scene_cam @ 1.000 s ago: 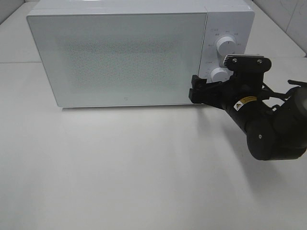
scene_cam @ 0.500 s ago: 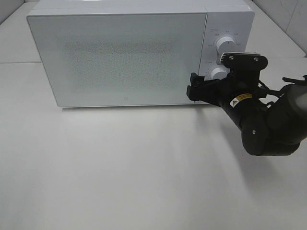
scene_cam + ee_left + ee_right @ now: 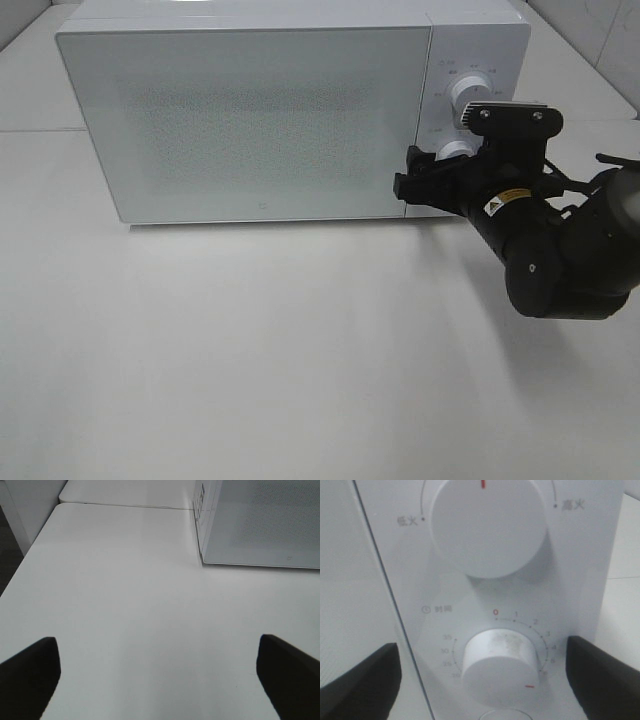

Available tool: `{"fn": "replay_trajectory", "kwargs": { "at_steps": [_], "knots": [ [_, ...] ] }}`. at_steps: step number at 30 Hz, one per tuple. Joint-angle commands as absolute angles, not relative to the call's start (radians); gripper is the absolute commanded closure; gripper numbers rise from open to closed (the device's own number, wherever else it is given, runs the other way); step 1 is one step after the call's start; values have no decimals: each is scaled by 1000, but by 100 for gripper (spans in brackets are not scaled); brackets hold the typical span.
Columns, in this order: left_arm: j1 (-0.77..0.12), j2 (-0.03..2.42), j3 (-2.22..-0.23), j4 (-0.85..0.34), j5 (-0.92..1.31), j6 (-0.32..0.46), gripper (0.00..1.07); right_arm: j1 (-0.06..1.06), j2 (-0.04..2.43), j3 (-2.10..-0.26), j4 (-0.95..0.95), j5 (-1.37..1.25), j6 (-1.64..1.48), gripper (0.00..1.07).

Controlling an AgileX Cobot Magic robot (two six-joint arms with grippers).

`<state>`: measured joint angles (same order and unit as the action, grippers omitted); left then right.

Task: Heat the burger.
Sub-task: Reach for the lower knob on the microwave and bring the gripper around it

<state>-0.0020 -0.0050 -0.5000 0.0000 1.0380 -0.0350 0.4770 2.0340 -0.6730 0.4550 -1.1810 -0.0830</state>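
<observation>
The burger is hidden; the white microwave (image 3: pixel 250 120) stands with its door shut. My right gripper (image 3: pixel 418 180) is up against the control panel. In the right wrist view its fingers (image 3: pixel 360 680) flank the lower timer knob (image 3: pixel 500 662) with a gap on each side, so the gripper (image 3: pixel 482 680) is open and holds nothing. That knob's red mark points down to the right, and the power knob (image 3: pixel 487 525) sits above it. My left gripper (image 3: pixel 160 680) hovers open over bare table, off the microwave's left corner (image 3: pixel 210 555).
The white table (image 3: pixel 250 350) stretches in front of the microwave. The right arm's black wrist and elbow (image 3: pixel 560 260) hang over the table at the right. A seam between table tops (image 3: pixel 125 505) runs behind the left side.
My right gripper has edged a little closer to the control panel, around the lower knob, and its fingers have drawn in slightly. The left arm has not moved.
</observation>
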Motion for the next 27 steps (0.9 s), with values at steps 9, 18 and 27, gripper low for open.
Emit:
{"fn": "replay_trajectory", "kwargs": {
  "at_steps": [9,18,27],
  "knots": [
    [0,-26,-498,5,1035,-38,5,476,2017,-700,431,-1341,-104,45],
    [0,-26,-498,5,1035,-38,5,476,2017,-700,431,-1338,-99,74],
    [0,-26,-498,5,1035,-38,5,476,2017,-700,422,-1338,31,79]
  ]
}}
